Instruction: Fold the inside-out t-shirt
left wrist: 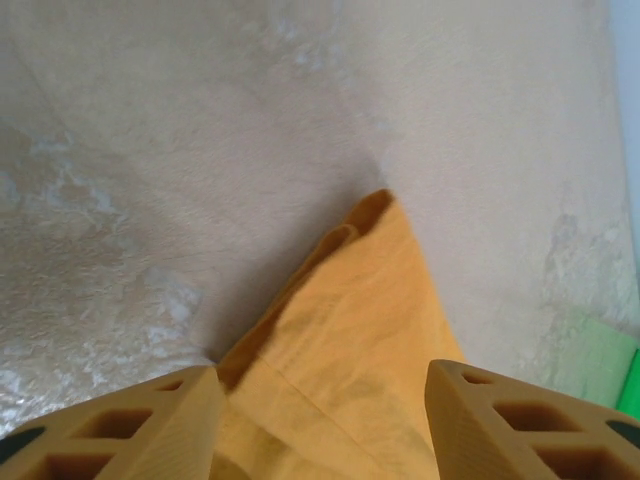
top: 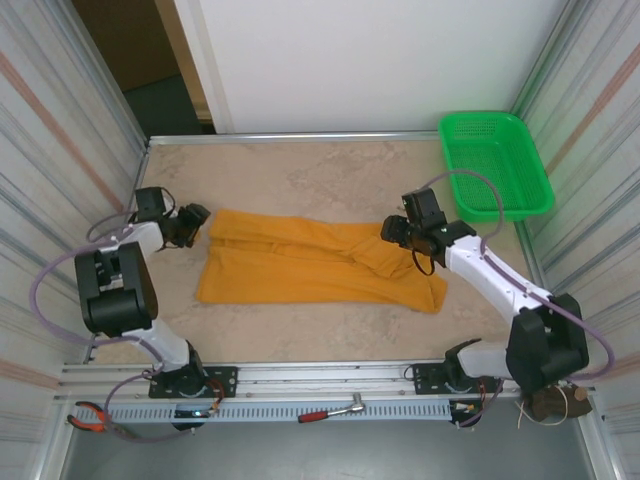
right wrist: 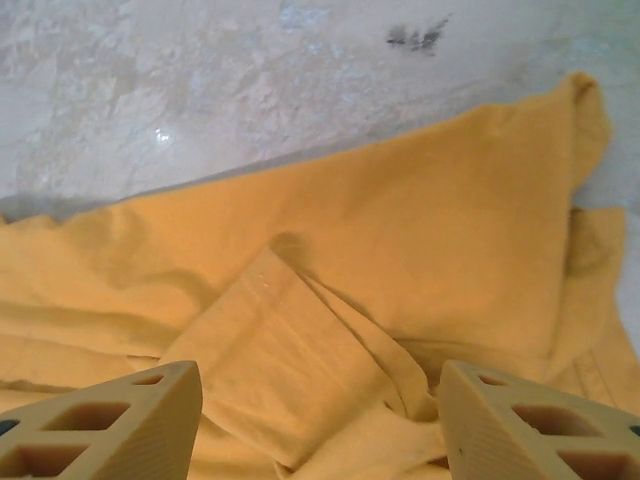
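Observation:
The inside-out t-shirt (top: 310, 262) lies flat across the middle of the table, plain mustard-orange, folded into a wide band. My left gripper (top: 192, 226) hovers at its upper left corner. In the left wrist view the left gripper (left wrist: 325, 400) is open, and the t-shirt's corner (left wrist: 365, 300) lies loose between its fingers. My right gripper (top: 398, 236) is over the shirt's right end. In the right wrist view the right gripper (right wrist: 320, 400) is open, its fingers apart above a folded sleeve (right wrist: 285, 345) that rests on the t-shirt (right wrist: 420, 220).
A green basket (top: 495, 165) stands at the back right corner. Ribbed walls close in both sides of the table (top: 300, 165). Pliers (top: 88, 418) and a ratchet wrench (top: 335, 410) lie on the front rail by the arm bases.

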Action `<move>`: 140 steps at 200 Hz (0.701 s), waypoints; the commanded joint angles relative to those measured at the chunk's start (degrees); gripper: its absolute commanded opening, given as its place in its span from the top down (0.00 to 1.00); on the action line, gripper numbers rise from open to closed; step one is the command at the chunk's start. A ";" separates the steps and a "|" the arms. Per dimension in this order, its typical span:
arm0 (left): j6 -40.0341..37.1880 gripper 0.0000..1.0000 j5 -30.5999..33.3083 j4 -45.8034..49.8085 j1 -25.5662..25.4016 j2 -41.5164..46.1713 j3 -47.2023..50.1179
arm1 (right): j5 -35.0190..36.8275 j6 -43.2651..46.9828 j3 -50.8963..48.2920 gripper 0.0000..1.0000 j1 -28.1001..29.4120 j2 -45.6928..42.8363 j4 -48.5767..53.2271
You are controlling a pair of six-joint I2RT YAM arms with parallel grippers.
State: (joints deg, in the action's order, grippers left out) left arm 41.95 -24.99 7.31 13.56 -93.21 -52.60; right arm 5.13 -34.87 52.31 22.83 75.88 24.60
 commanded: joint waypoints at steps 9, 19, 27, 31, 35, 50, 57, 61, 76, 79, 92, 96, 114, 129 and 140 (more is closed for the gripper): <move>-2.03 0.38 1.44 3.42 0.19 4.29 -0.86 | -2.40 4.25 1.05 0.35 -0.70 5.41 1.11; -2.35 0.38 1.80 4.03 -0.17 4.92 -0.71 | -2.31 4.74 0.88 0.35 -0.81 6.80 0.89; -2.49 0.37 2.16 4.23 -0.48 5.66 -0.42 | -2.48 4.98 0.57 0.36 -0.86 7.75 0.72; -2.50 0.37 2.35 4.20 -0.55 5.94 -0.26 | -2.57 5.07 0.32 0.36 -0.86 8.23 0.57; -2.49 0.37 2.39 4.16 -0.67 6.21 -0.08 | -2.64 5.15 0.09 0.36 -0.83 8.53 0.39; -2.17 0.37 1.90 4.11 -0.82 6.85 0.26 | -3.20 5.47 -0.92 0.40 -0.93 9.77 -0.21; -2.11 0.37 1.67 4.03 -0.89 7.05 0.35 | -3.75 5.88 -1.20 0.47 -0.94 10.30 -0.46; -2.03 0.37 1.70 4.07 -0.89 7.21 0.38 | -4.08 6.07 -1.31 0.52 -0.94 10.46 -0.56; -1.92 0.37 1.61 4.03 -1.08 7.81 0.57 | -5.08 6.71 -1.43 0.79 -0.94 10.84 -0.30; -1.90 0.37 1.61 4.07 -1.13 7.97 0.57 | -5.26 6.79 -1.43 0.84 -0.94 10.71 -0.17; -1.75 0.37 1.55 4.13 -1.32 8.65 0.81 | -5.85 7.09 -1.66 1.00 -0.86 9.44 0.17; -1.77 0.37 1.46 4.03 -1.34 8.86 0.90 | -6.12 7.18 -1.76 1.00 -0.84 8.79 0.23; -1.54 0.37 1.42 4.08 -1.40 9.85 1.33 | -7.33 7.35 -2.44 1.00 -0.42 5.29 1.00; -1.27 0.37 1.25 3.88 -1.51 10.63 1.76 | -7.99 7.36 -2.97 1.00 0.53 2.30 2.21; -1.20 0.37 1.16 3.81 -1.48 11.09 2.21 | -8.01 7.27 -3.54 1.00 2.06 0.23 3.39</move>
State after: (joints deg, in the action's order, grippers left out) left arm 40.93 -23.92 10.50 12.27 -84.55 -51.64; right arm -1.23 -28.84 49.78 22.57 81.49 25.15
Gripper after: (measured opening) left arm 0.631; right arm 0.051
